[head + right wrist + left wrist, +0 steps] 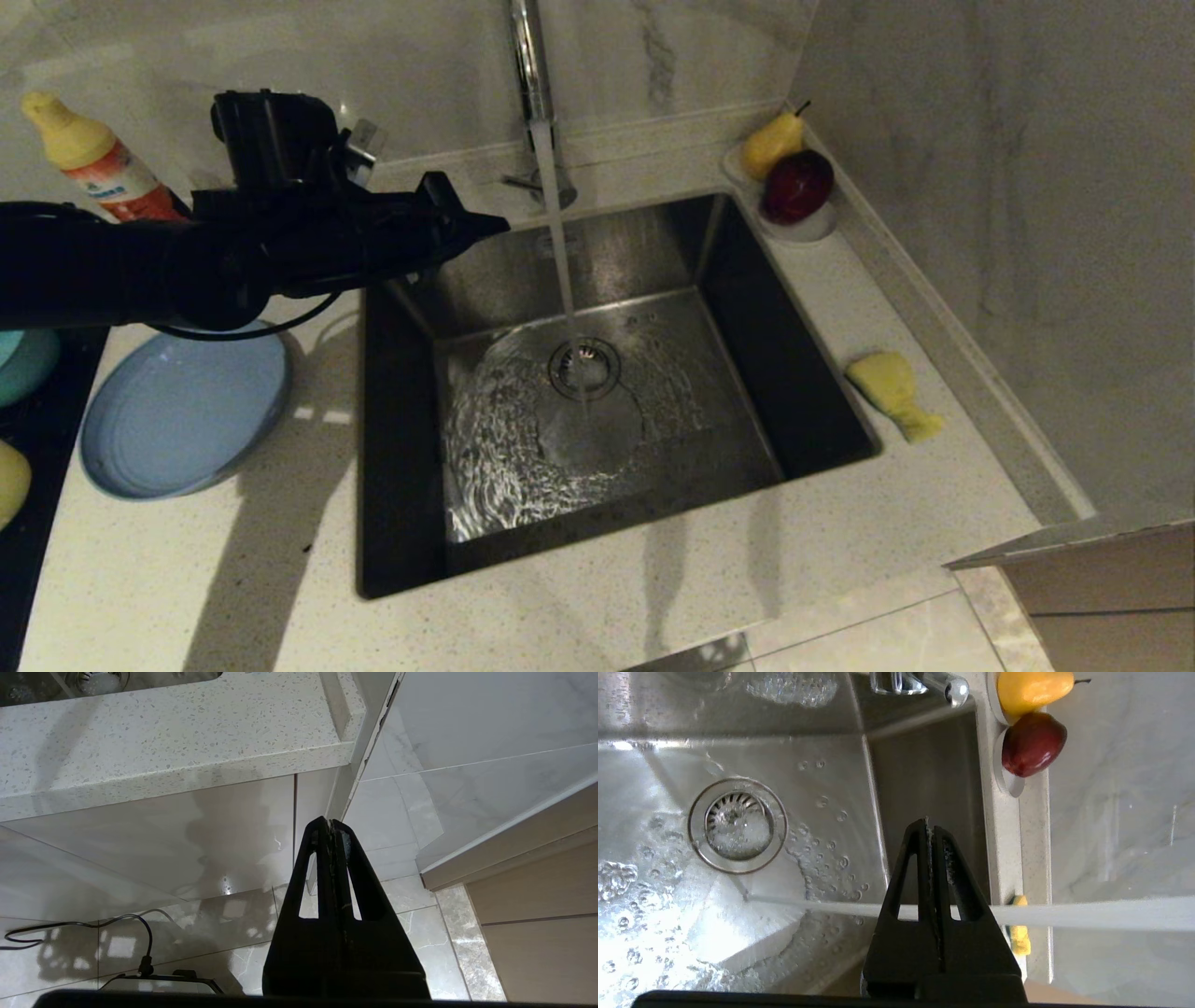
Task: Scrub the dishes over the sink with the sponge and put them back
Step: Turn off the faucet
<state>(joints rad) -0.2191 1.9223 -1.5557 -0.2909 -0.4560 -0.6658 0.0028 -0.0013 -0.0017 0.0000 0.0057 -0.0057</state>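
Water runs from the chrome tap [530, 65] into the steel sink [728, 308], pooling round the drain strainer [584, 365]. My left gripper [493, 224] hangs shut and empty over the sink's back left corner, just left of the stream; in its wrist view the left gripper [929, 823] has its fingers pressed together. The light-blue plate [182, 415] lies on the counter left of the sink. A teal bowl [23, 364] and a pale-yellow bowl [11, 481] show at the left edge. The yellow sponge [893, 390] lies on the counter right of the sink. My right gripper [329, 823] hangs shut beyond the counter edge.
A white dish [803, 224] with a yellow pear [773, 142] and a red apple [798, 185] stands at the back right corner. A detergent bottle [98, 161] stands back left. A marble wall [1027, 187] rises right of the counter. A dark mat [37, 541] lies under the bowls.
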